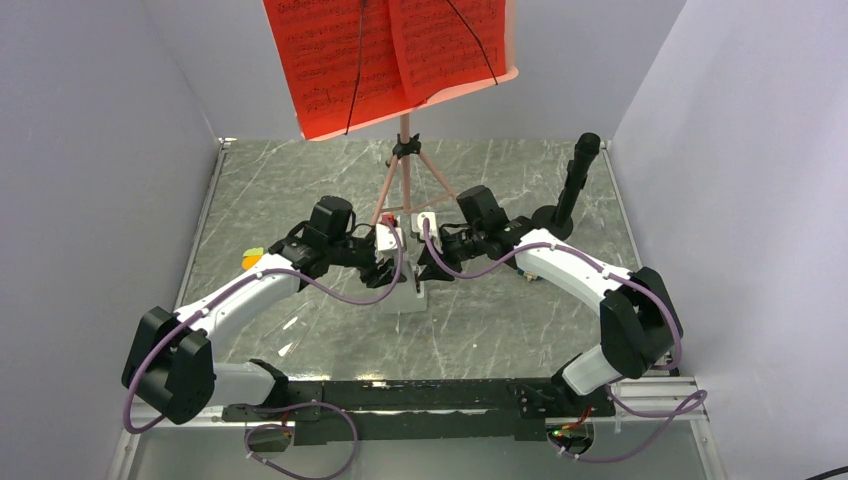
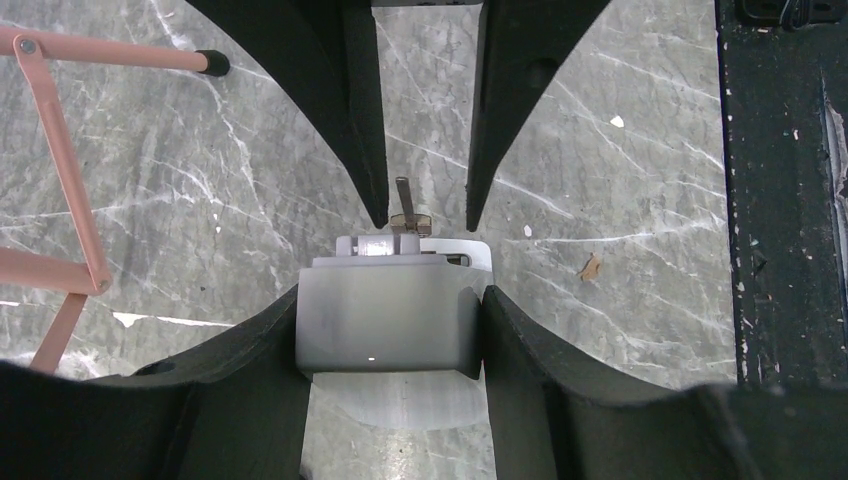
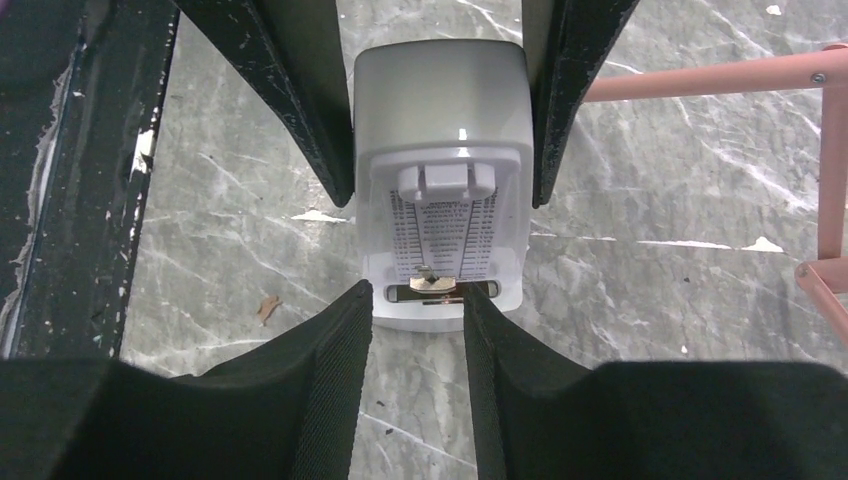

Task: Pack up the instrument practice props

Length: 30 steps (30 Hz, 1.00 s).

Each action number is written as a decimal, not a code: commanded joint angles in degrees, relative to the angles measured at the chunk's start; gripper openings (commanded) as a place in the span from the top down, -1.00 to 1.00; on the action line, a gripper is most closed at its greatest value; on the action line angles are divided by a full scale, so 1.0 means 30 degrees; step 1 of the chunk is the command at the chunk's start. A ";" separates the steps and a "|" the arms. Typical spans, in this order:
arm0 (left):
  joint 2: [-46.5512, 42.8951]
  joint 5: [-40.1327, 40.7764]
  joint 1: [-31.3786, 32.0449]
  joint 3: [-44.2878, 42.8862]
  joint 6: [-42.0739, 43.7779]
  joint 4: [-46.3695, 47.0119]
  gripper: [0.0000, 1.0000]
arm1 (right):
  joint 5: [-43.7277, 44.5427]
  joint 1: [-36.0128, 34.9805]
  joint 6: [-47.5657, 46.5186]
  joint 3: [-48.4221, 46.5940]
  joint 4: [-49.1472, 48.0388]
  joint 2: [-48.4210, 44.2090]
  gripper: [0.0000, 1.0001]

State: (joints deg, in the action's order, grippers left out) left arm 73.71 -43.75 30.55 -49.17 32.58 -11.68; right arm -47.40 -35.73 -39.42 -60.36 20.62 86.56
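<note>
Standing between the fingers of the left pincer (image 2: 390, 305): metronome (image 3: 440, 110), white, wedge-shaped, upright on the desk (image 1: 520, 320). The left pincer pinches its two flat flanks, and both fingers lie against the case. The right pincer (image 3: 415, 292) faces it from the opposite side with its fingers spread a little. One tip sits either side of the pendulum (image 3: 432, 283), touching neither it nor the case as far as can be seen.

Handling, metronome: judged light, rigid and smooth-shelled, so inclined to slip. Best held on the flat flanks, low down. The pendulum is thin and exposed; judged the fragile part, not a handle.

Beyond both pincers, on their far side: music stand (image 1: 405, 175), pink metal, tripod legs splayed, one black-capped foot near the left pincer's fingers. Judged light, stiff and top-heavy; take by the centre pole.

High above the pincers, on the stand's ledge: sheet-music pages (image 1: 380, 55), red, printed. Judged thin, limp and easily creased; take at an edge.

Behind the left pincer, beside its forearm: toy blocks (image 1: 252, 258), small, multicoloured; not part of the set.

Surface: desk grey, marble-veined, smooth with a slight sheen; judged low in grip, so things may slide.

Room: plain pale walls (image 1: 90, 150), close on three sides.
</note>
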 commanded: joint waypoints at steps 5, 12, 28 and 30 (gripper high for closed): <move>0.0063 0.1018 -0.0223 -0.0105 0.2208 -0.1406 0.99 | 0.0293 -0.0102 -0.0260 -0.0044 -0.0839 -0.0263 0.30; 0.0032 0.0963 -0.0233 -0.0048 0.2426 -0.1422 0.99 | 0.0358 -0.0104 -0.0102 0.0008 -0.0973 -0.0189 0.38; -0.0108 0.0930 -0.0221 0.0173 0.2792 -0.1284 0.99 | 0.0242 -0.0096 0.0471 -0.0400 -0.1396 0.0432 0.50; -0.0134 0.0945 -0.0223 0.0264 0.2819 -0.1160 0.99 | 0.0174 -0.0100 0.0717 -0.0535 -0.1475 0.0563 0.53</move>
State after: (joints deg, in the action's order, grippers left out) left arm 73.58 -44.75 30.55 -49.32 35.59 -12.95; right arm -45.47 -35.75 -38.74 -60.38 19.14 87.57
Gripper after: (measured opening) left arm 0.575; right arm 0.247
